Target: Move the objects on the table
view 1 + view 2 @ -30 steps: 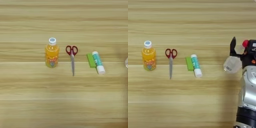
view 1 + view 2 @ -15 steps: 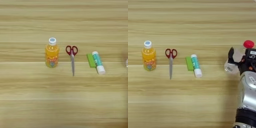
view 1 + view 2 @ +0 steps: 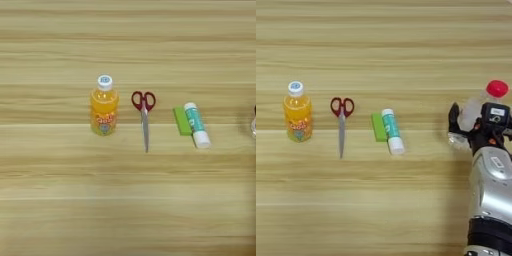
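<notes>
Not yet gripped, clear bottle (image 3: 476, 107); orange-juice bottle (image 3: 297, 112) full.

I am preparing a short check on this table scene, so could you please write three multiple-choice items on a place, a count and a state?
1. What lies directly beside the white-green glue stick?
A small green block
B red-handled scissors
C orange-juice bottle with white cap

2. How many bottles are there?
A one
B two
C three

3. The clear bottle with red cap is
A lying alone
B upright, untouched
C at the black-fingered right gripper

Answers: 1 A, the block touches the stick's left side; 2 B, one orange, one clear; 3 C, black fingers flank it.
</notes>
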